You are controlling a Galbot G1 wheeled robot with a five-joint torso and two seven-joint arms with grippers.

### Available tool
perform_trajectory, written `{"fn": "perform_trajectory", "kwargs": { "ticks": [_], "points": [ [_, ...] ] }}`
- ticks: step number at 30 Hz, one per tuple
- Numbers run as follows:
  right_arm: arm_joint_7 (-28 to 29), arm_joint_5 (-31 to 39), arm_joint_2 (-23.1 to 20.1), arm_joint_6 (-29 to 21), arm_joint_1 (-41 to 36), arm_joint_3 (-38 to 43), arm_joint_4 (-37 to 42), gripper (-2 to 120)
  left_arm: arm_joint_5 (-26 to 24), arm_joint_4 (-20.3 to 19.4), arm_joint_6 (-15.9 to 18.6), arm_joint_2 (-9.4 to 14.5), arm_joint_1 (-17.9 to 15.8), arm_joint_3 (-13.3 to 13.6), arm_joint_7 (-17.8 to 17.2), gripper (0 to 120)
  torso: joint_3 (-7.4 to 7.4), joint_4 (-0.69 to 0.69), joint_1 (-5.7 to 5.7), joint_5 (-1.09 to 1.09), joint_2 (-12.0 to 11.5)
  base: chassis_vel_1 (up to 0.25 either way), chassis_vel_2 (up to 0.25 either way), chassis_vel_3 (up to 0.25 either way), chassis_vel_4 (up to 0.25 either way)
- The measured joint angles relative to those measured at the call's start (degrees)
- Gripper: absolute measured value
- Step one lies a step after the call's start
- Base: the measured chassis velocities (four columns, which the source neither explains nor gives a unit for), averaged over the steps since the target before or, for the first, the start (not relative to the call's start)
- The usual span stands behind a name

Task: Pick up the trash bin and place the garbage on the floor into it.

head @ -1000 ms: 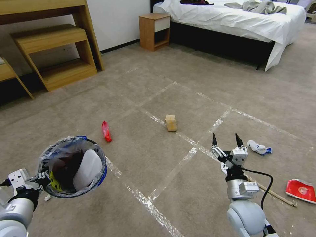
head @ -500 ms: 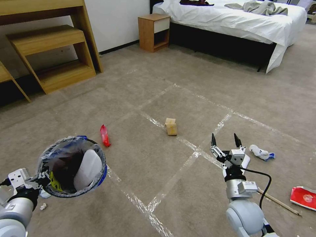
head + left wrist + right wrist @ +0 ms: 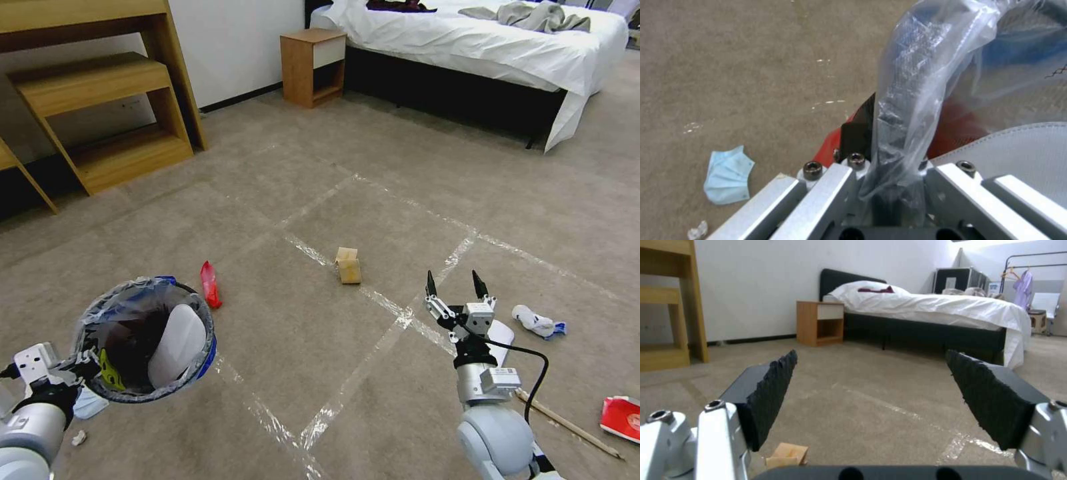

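The small round trash bin with blue band and crinkled grey plastic liner (image 3: 147, 340) is held by its rim above the beige carpet floor (image 3: 320, 220) in the left gripper's (image 3: 83, 365) clamped jaws, while the right gripper (image 3: 453, 283) is held with jaws spread apart near a tan paper bag (image 3: 348, 265).

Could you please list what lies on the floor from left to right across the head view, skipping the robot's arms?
Blue mask → red wrapper → tan paper bag → white slipper → white sock with blue end → wooden stick → red packet at the right edge.
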Motion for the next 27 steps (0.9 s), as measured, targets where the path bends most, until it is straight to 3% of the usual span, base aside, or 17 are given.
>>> {"fn": "perform_trajectory", "kwargs": {
  "ticks": [27],
  "points": [
    [0.41, 0.45, 0.2, 0.78, 0.29, 0.01, -0.8, 93, 0.31, 0.98, -0.42, -0.3, -0.68, 0.24, 0.07, 2, 0.0, 0.0, 0.0, 0.0, 0.0, -0.034, 0.034, 0.034, -0.032]
  ]
}}
